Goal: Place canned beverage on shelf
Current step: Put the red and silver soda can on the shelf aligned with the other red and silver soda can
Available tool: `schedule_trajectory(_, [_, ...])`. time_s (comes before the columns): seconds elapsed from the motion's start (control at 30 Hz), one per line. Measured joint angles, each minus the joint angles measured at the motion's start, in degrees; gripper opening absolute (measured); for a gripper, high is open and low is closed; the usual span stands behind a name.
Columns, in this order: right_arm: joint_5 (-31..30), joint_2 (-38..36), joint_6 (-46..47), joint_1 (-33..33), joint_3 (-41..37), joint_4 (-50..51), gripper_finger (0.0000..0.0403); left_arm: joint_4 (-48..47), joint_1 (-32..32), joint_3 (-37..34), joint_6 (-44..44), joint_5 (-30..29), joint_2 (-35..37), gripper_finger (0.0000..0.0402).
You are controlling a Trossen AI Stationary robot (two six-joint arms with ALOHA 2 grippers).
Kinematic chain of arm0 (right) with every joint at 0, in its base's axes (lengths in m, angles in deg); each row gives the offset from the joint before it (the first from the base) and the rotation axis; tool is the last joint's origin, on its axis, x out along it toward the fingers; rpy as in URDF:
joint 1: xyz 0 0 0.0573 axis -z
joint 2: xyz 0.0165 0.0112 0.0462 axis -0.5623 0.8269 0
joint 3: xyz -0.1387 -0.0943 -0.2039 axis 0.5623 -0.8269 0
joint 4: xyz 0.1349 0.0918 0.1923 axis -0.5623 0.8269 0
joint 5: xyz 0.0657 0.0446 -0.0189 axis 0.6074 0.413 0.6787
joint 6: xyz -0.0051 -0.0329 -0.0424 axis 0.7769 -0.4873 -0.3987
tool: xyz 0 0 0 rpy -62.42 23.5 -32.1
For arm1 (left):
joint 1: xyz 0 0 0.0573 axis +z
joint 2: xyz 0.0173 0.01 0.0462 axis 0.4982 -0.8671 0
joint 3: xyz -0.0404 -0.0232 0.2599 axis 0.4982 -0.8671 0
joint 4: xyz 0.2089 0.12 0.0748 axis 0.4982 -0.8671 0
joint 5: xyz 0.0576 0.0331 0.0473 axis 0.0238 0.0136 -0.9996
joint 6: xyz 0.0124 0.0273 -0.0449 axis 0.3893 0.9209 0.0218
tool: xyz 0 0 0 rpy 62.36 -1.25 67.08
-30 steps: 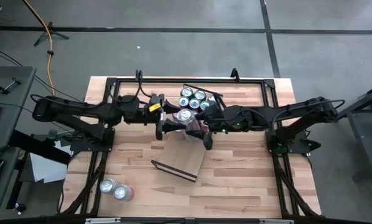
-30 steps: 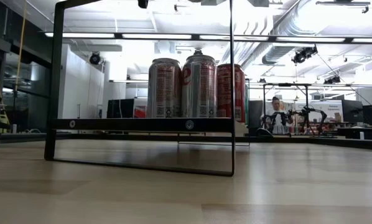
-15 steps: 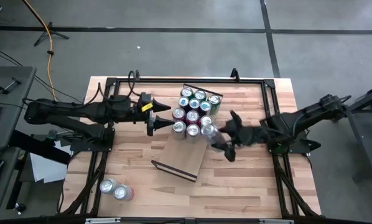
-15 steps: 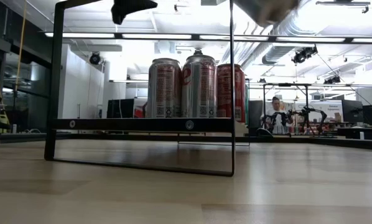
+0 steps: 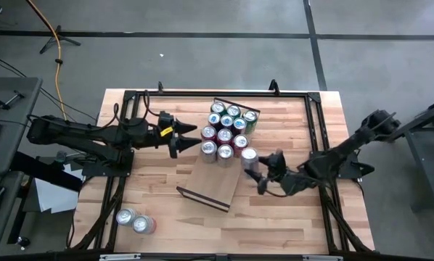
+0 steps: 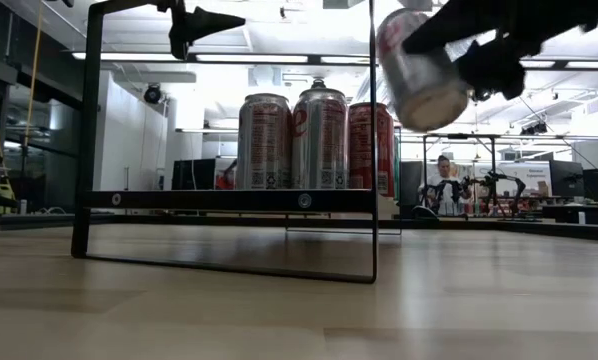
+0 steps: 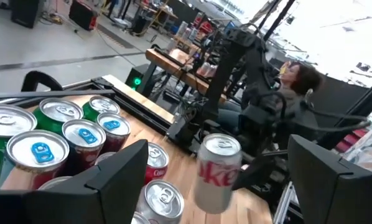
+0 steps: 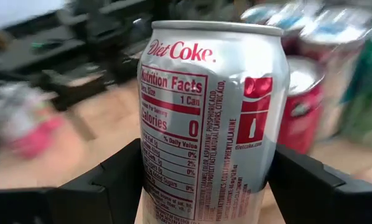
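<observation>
Silver Diet Coke can (image 8: 208,118) is hanging clamped in the right hand (image 5: 259,174), lifted above the table just beside the light-wood shelf board (image 5: 215,185). Next it needs lowering upright beside the standing cans (image 5: 225,127). Left hand (image 5: 189,138) is waiting wide, empty.

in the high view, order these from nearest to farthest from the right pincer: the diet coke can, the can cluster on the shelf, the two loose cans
1. Diet Coke can: held in the right pincer, just right of the shelf.
2. Can cluster: at the shelf's far end.
3. Two loose cans: the table's near-left corner.
</observation>
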Motion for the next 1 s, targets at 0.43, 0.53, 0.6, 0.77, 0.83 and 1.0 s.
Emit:
schedule_trajectory(0.43, [-5.17,17.24,-13.25,1.49,0.02,-16.78,0.0272,-0.05,0.02,0.02,1.97,-0.94,0.04,0.0296])
schedule_trajectory(0.53, [-7.17,19.76,-13.27,1.87,0.02,-19.61,0.0272,-0.07,0.02,0.02,2.0,-0.94,0.04,0.0296])
schedule_trajectory(0.6, [-7.05,21.07,-13.27,2.21,0.02,-21.33,0.0272,-0.11,0.02,0.02,2.0,-1.42,0.02,0.0296])
schedule_trajectory(0.77, [-7.75,23.21,-13.27,3.66,0.04,-22.95,0.0272,-0.17,0.02,0.02,2.05,-3.25,0.02,0.0296])
schedule_trajectory(0.83, [-7.7,23.32,-13.33,4.34,0.04,-22.97,0.0272,-0.22,0.02,0.02,2.14,-3.72,0.02,0.0296])
schedule_trajectory(1.0, [-7.76,23.32,-16.06,5.43,0.04,-23.79,0.0272,-0.24,0.02,0.02,2.21,-3.74,0.0,0.0296])
